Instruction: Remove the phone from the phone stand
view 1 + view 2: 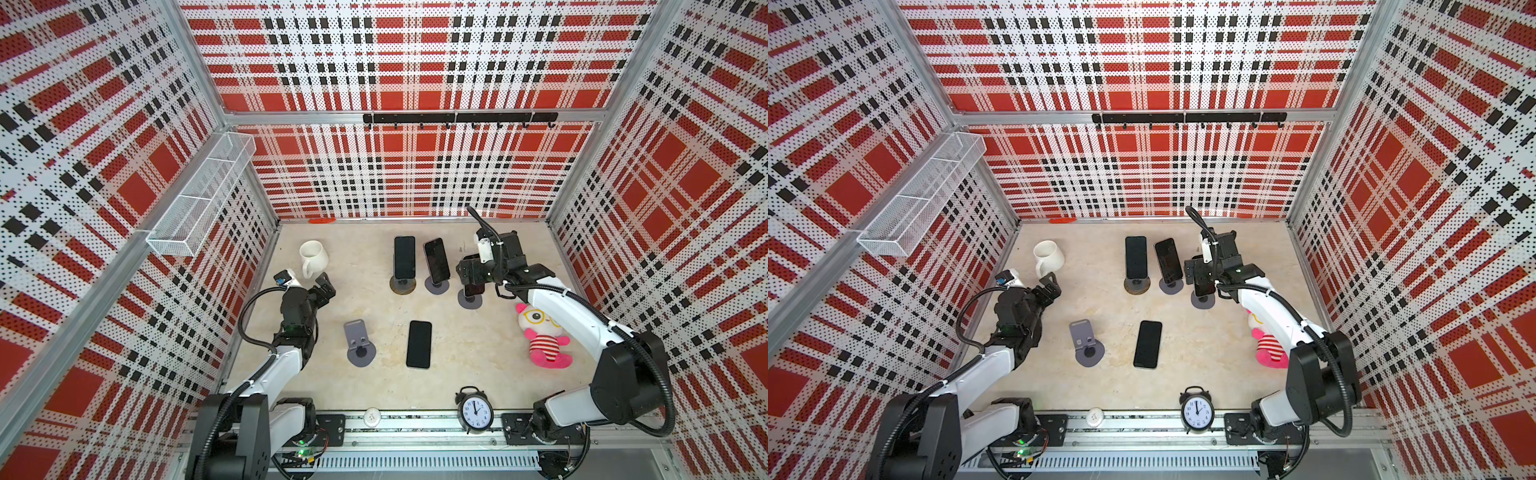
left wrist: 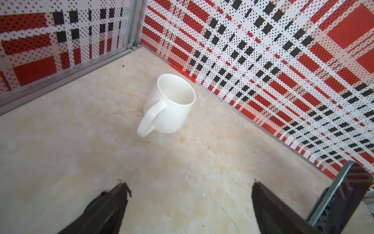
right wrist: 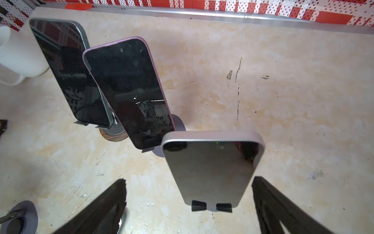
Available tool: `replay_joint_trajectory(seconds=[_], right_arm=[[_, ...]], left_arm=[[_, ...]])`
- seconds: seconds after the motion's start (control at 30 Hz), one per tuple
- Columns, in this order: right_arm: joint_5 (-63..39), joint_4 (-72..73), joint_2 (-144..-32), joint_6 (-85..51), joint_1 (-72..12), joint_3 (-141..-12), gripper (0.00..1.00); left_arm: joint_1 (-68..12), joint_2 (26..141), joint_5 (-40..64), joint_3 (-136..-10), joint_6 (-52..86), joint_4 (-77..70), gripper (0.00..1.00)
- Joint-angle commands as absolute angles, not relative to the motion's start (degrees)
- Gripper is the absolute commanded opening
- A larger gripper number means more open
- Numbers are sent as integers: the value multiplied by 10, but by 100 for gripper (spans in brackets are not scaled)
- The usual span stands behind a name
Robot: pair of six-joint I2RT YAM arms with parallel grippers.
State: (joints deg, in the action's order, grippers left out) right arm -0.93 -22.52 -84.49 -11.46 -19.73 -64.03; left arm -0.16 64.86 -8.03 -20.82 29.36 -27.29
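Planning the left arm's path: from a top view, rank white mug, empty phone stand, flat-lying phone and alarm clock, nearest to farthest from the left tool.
1. White mug, right by the left tool, back-wall side.
2. Empty phone stand, toward the front.
3. Flat-lying phone, table centre.
4. Alarm clock, front edge.

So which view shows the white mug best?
The left wrist view: the mug is close and whole, handle included. Both top views show it small; the right wrist view catches only part.

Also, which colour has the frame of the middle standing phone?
Pale purple; the middle phone shows it best in the right wrist view.
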Motion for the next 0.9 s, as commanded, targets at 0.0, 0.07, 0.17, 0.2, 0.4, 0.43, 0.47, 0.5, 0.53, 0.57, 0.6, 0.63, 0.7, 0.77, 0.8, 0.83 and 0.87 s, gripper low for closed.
replay_joint_trajectory(seconds=[0.0,0.07,0.17,0.2,0.4,0.43,0.47,0.5,0.53,0.57,0.6,0.63,0.7,0.77,0.8,0.83,0.87], right_arm=[[19,-222,-851,-110,-198,-649,100],[22,-224,-855,-110,-198,-650,100],[25,-219,-861,-113,-199,-650,100],[23,-216,-862,-113,-198,-650,100],[45,-204,-874,-114,-198,-662,100],[48,-199,-875,-114,-199,-663,100],[50,-193,-876,-114,-199,-663,100],[48,-188,-878,-114,-198,-663,100],[43,-187,-882,-114,-199,-667,100],[40,-186,-885,-115,-199,-670,100],[33,-186,-889,-117,-199,-673,100],[29,-186,-892,-120,-198,-674,100],[26,-182,-895,-127,-198,-672,100],[20,-171,-896,-132,-198,-666,100],[18,-167,-897,-133,-198,-665,100],[19,-164,-898,-133,-198,-664,100],[21,-163,-902,-132,-198,-665,100]], left_arm=[[5,664,-90,-220,265,-292,98],[4,670,-91,-216,265,-295,98],[4,671,-100,-209,265,-306,98],[4,671,-103,-208,266,-309,98],[4,672,-105,-205,265,-309,98],[5,671,-105,-204,267,-309,98],[6,670,-105,-203,266,-309,98],[6,670,-105,-203,266,-309,98],[6,669,-106,-203,265,-309,98],[6,668,-106,-202,265,-309,98],[6,667,-107,-202,265,-309,98],[6,667,-107,-201,265,-309,98],[6,663,-107,-200,265,-309,98],[7,659,-106,-197,266,-309,98],[7,657,-107,-196,266,-309,98],[8,657,-108,-195,267,-309,98],[8,658,-108,-195,267,-309,98]])
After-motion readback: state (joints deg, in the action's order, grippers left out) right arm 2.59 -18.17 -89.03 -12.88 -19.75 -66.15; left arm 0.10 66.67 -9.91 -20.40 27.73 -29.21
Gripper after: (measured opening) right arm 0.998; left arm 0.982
